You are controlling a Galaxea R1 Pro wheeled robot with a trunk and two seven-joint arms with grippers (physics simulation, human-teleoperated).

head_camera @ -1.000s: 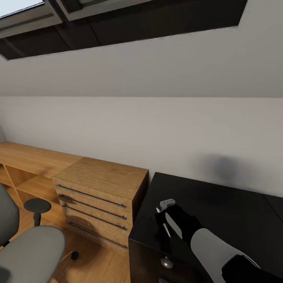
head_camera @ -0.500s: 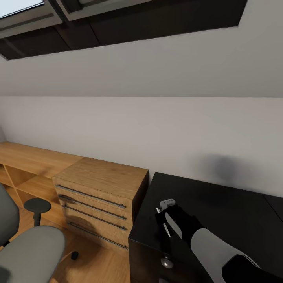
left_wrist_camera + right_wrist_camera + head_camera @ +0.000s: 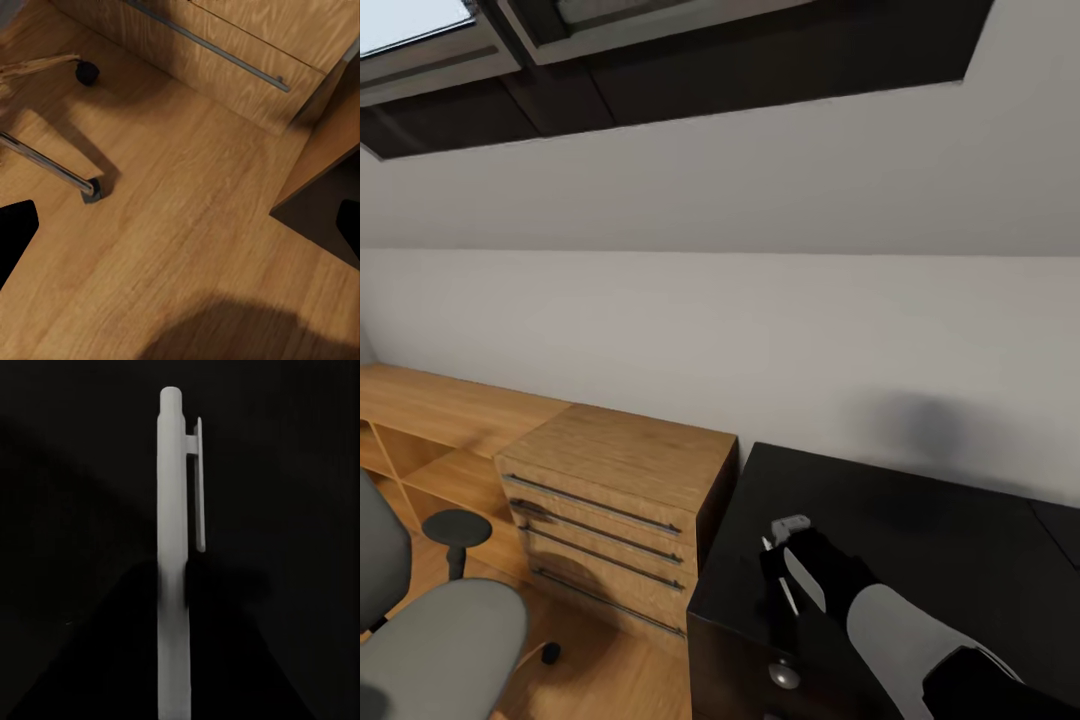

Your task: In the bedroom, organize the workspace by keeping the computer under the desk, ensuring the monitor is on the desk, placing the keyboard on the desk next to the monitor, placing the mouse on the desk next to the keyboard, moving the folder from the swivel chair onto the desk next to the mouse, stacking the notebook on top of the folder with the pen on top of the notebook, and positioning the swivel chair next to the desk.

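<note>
Right claw [image 3: 785,570], lower centre of head view: closed round a white pen [image 3: 173,562], clip end pointing out past the tips, held low over the counter [image 3: 920,520], probably for laying down flat. No notebook or folder seen there.

Left claw: fingertips [image 3: 16,229] at opposite frame edges, spread wide, empty, over the wooden floor [image 3: 187,247].

Swivel chair [image 3: 430,640] lower left, beside the wooden drawer cabinet [image 3: 610,490].
</note>
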